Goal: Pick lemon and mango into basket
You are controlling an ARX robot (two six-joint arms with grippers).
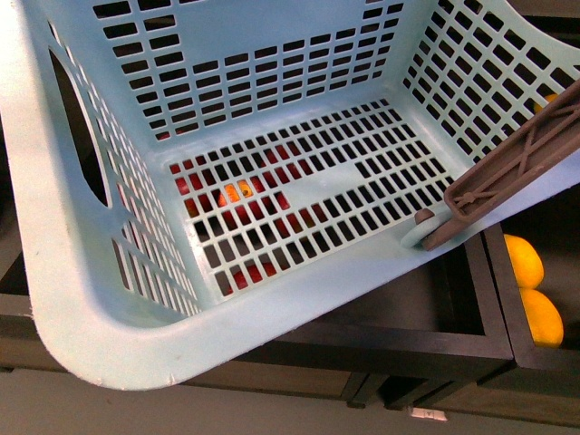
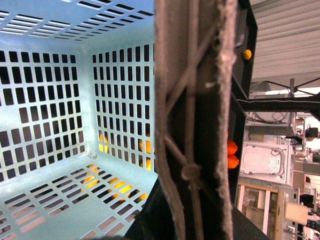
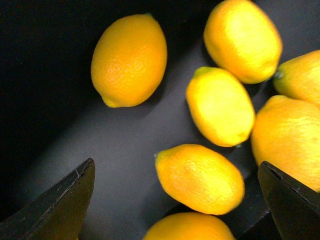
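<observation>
The light teal basket [image 1: 299, 299] fills the front view, held up and tilted, with nothing inside it. Its brown-grey handle [image 1: 517, 172] crosses the right rim. In the left wrist view the handle [image 2: 192, 120] runs straight through my left gripper [image 2: 187, 220], which is shut on it, beside the basket wall [image 2: 50, 125]. My right gripper [image 3: 175, 200] hangs open over a dark bin of several lemons. One lemon [image 3: 200, 177] lies between the fingers [image 3: 60, 205], untouched; another lemon [image 3: 130, 60] lies apart. Two lemons [image 1: 530, 290] show right of the basket. No mango is in view.
Dark wooden bins [image 1: 435, 344] stand under and beside the basket. Red and orange fruit [image 1: 237, 195] shows through the basket's slotted floor. Shelving and equipment [image 2: 270, 160] lie beyond the handle in the left wrist view.
</observation>
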